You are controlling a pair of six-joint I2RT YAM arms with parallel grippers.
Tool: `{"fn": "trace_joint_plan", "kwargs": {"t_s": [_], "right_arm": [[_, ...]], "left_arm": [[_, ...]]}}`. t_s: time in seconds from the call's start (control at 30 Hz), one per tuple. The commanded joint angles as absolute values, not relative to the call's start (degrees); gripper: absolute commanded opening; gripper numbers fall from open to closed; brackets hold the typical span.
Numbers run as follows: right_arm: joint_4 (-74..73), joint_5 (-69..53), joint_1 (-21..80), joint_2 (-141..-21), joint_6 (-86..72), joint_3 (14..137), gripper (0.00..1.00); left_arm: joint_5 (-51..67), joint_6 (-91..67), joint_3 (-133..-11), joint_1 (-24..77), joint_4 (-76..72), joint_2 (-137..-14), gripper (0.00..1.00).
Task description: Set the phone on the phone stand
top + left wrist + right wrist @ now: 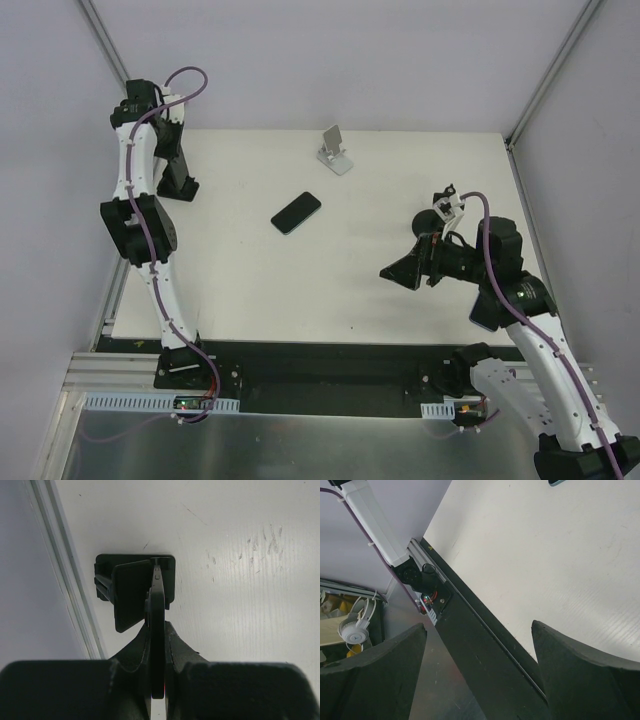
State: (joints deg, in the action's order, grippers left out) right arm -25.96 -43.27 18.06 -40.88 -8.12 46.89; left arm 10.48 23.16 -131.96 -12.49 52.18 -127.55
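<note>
The black phone (296, 212) lies flat on the white table (250, 290), near the middle and toward the back. The small white phone stand (336, 150) stands behind and to the right of it, empty. My left gripper (181, 187) is at the table's back left, pointing down with its tips well above the surface; in the left wrist view it (157, 572) is shut on nothing. My right gripper (396, 272) hovers over the right half, to the right of and nearer than the phone. Its fingers are spread wide in the right wrist view (479, 627). A corner of the phone (559, 482) shows at that view's top edge.
White walls with metal corner posts (545, 85) enclose the table on three sides. A black strip (320, 365) and the arm bases run along the near edge. A rail (65, 580) borders the table's left side beside my left gripper.
</note>
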Motion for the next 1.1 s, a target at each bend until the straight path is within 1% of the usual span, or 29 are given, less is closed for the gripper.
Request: {"fn": "trace_joint_plan", "kwargs": {"t_s": [0.0, 0.13, 0.33, 0.37, 0.43, 0.47, 0.53, 0.57, 0.63, 0.7, 0.8, 0.97, 1.07], "right_arm": [[-22.9, -45.9, 18.0, -40.5, -8.7, 46.5, 0.88], [-22.9, -46.2, 18.1, -40.7, -8.7, 46.2, 0.88], [-21.7, -47.2, 18.1, -41.5, -9.1, 45.9, 0.88], [-21.4, -47.5, 18.1, -41.5, -9.4, 45.7, 0.88], [-21.0, -47.5, 18.1, -41.1, -9.8, 45.2, 0.88], [-20.9, -47.5, 18.2, -41.1, -9.8, 45.1, 0.88], [-20.9, -47.6, 18.2, -41.0, -9.8, 44.7, 0.88], [-20.9, -47.6, 18.1, -41.0, -9.8, 44.6, 0.88], [-20.7, -47.7, 18.2, -41.1, -9.8, 44.7, 0.88], [-20.7, -47.7, 18.1, -40.9, -10.1, 45.0, 0.88], [-21.0, -47.7, 18.1, -40.2, -10.3, 45.0, 0.88], [-21.7, -47.5, 18.1, -39.9, -10.4, 44.7, 0.88], [-21.5, -47.3, 18.1, -40.0, -10.3, 45.2, 0.88]], "left_arm": [[11.8, 23.6, -133.1, -12.8, 50.2, -128.1, 0.0], [13.2, 23.2, -132.7, -12.8, 50.2, -128.8, 0.0], [12.0, 22.6, -132.7, -12.9, 49.5, -129.8, 0.0], [11.5, 22.2, -132.8, -13.0, 49.4, -129.9, 0.01], [11.5, 21.7, -132.7, -13.2, 49.2, -129.8, 0.08], [11.5, 21.6, -132.7, -13.3, 49.1, -129.8, 0.21], [9.3, 20.7, -133.2, -13.3, 48.9, -129.8, 0.34], [8.2, 20.4, -133.4, -13.3, 48.7, -129.7, 0.45], [5.7, 19.3, -134.1, -13.4, 48.3, -129.6, 0.53], [5.6, 18.5, -134.5, -13.7, 48.1, -129.6, 0.58], [6.2, 16.4, -134.2, -14.4, 48.0, -129.3, 0.6], [4.0, 15.1, -133.9, -15.3, 47.7, -129.5, 0.6], [4.9, 14.2, -133.3, -15.4, 47.0, -129.1, 0.61]]}}
